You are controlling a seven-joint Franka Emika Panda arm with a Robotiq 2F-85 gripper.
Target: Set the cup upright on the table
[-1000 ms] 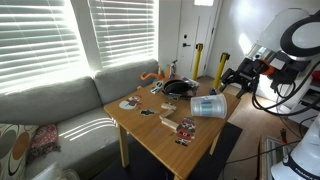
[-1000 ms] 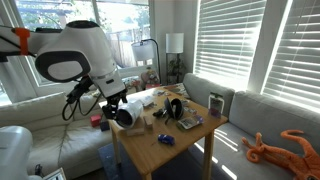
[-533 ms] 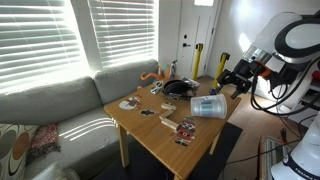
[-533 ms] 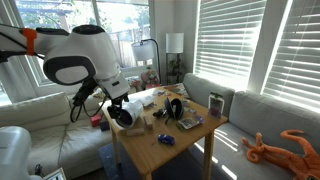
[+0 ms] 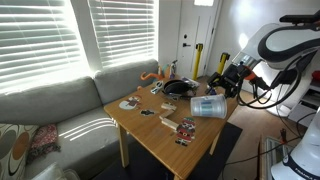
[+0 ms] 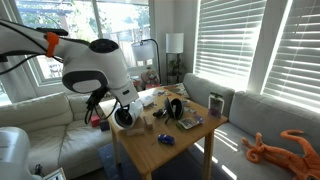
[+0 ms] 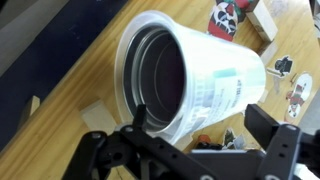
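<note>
Sideways, tapered translucent plastic cup [image 7: 205,70] on smooth wooden table [image 7: 60,90], end effector [image 7: 197,118] spread wide.

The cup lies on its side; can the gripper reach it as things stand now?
Probably yes. In the wrist view the open gripper hangs close to the wide rim of the cup, fingers spread, and nothing stands between them.

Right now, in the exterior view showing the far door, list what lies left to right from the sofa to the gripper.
Grey cushioned sofa → dark round dish → large pale translucent plastic cup, lying on its side → black gripper.
</note>
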